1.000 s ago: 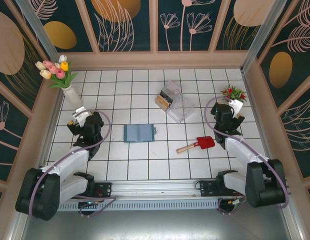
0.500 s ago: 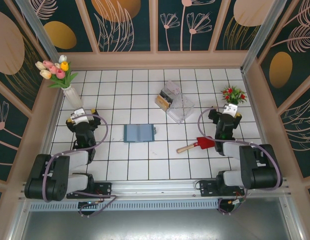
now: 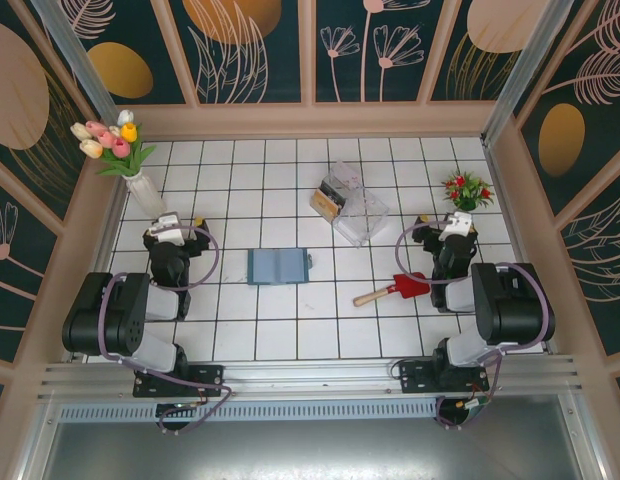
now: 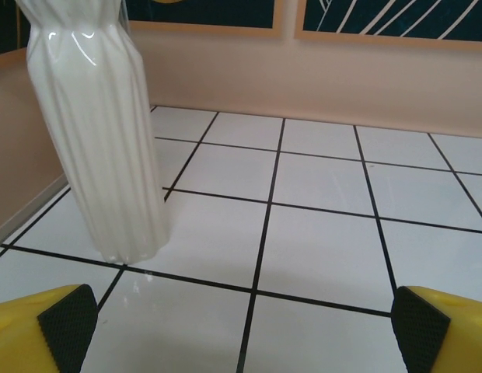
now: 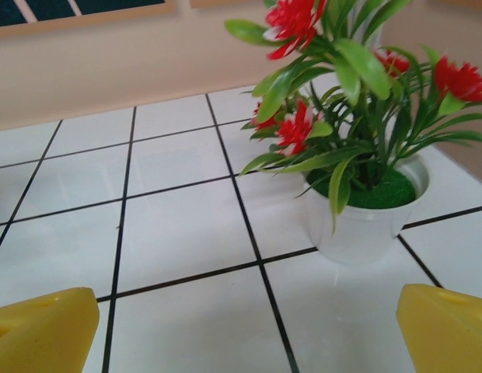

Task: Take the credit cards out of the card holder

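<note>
Worktop [image 3: 290, 340] of white tiles with dark joints carries everything, walled on three sides. The left arm [image 3: 110, 320] is folded at the near left corner and the right arm [image 3: 505, 305] at the near right corner, each reaching toward the far edge.

A clear plastic box [image 3: 352, 208] sits tilted past the middle, toward the far edge. A white ribbed vase [image 4: 109, 140] of tulips stands upright at the far left side. The card holder [image 3: 278, 266] lies flat and opened out near the middle of the worktop, between the two arms and well apart from both; the cards cannot be made out from above. A small white pot of red flowers [image 5: 358, 155] stands by the right edge. A red-bladed toy shovel [image 3: 395, 289] lies right of the card holder, near the right arm.

The left gripper [image 4: 241, 326] hangs near the vase, its yellow fingers [image 4: 62, 318] spread wide around bare tile. The right gripper [image 5: 249, 326] faces the flowerpot, fingers [image 5: 39, 326] likewise spread, holding nothing.
</note>
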Robot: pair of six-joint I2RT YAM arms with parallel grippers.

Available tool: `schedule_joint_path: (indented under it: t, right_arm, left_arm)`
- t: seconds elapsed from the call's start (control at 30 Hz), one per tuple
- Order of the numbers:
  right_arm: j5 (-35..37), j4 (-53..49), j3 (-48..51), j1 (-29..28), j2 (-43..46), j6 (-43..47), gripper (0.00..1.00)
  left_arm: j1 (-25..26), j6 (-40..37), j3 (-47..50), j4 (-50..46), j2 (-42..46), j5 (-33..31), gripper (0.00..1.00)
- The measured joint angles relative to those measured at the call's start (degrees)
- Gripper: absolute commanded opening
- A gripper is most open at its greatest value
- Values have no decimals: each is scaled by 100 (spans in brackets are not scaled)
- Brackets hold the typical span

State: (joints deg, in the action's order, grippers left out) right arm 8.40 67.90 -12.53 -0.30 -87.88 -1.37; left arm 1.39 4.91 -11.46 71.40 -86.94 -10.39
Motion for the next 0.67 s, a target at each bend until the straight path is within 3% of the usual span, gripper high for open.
schedule_joint_path:
  t: [0.67]
  right_arm:
    - [-251, 138, 0, 70, -4, -2, 99]
  left_arm:
    - [0, 2, -133, 44, -20, -9, 99]
